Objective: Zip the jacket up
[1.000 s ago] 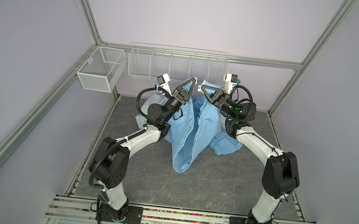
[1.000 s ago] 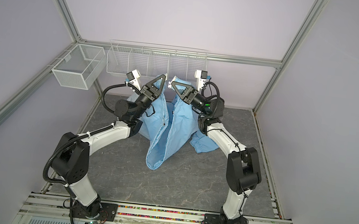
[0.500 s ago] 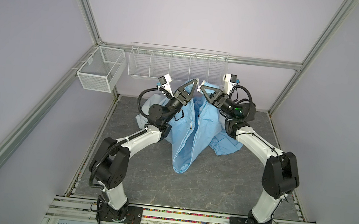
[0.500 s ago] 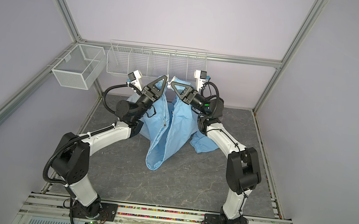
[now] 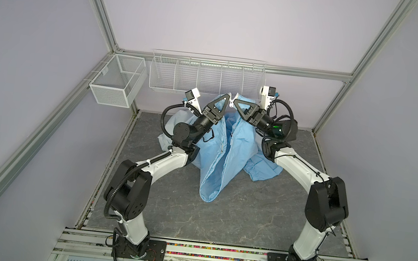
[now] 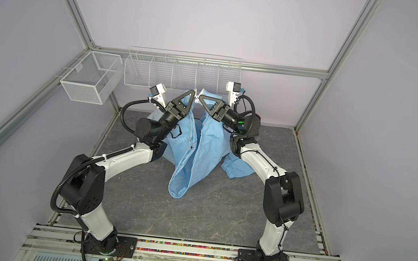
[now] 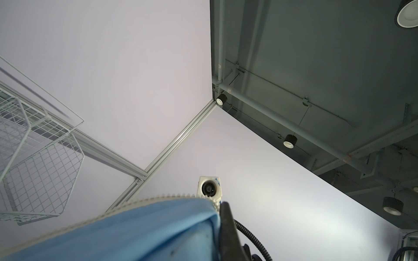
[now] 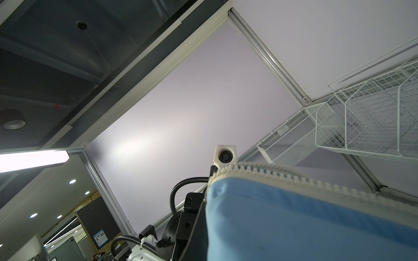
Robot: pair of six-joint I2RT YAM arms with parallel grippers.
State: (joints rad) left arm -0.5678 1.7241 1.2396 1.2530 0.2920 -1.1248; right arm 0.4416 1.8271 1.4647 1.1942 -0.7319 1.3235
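Observation:
The light-blue jacket [image 5: 230,150] [image 6: 205,147] hangs from both raised grippers down to the grey table [image 5: 246,217]. In both top views my left gripper [image 5: 227,95] [image 6: 194,91] is shut on one top corner of the white zipper edge. My right gripper [image 5: 235,101] [image 6: 201,97] is shut on the other corner, almost tip to tip with the left. The two front halves hang side by side, with the zipper line [image 5: 222,143] running down between them. In the wrist views blue cloth [image 7: 135,230] [image 8: 294,226] edged with white zipper teeth [image 7: 158,197] [image 8: 271,172] hides my own fingertips.
A sleeve with an elastic cuff [image 5: 259,171] lies on the table to the right, and more cloth is bunched behind the left arm [image 5: 176,121]. A wire rack [image 5: 206,76] hangs on the back wall just behind the grippers. A mesh box [image 5: 116,82] is fixed at the back left.

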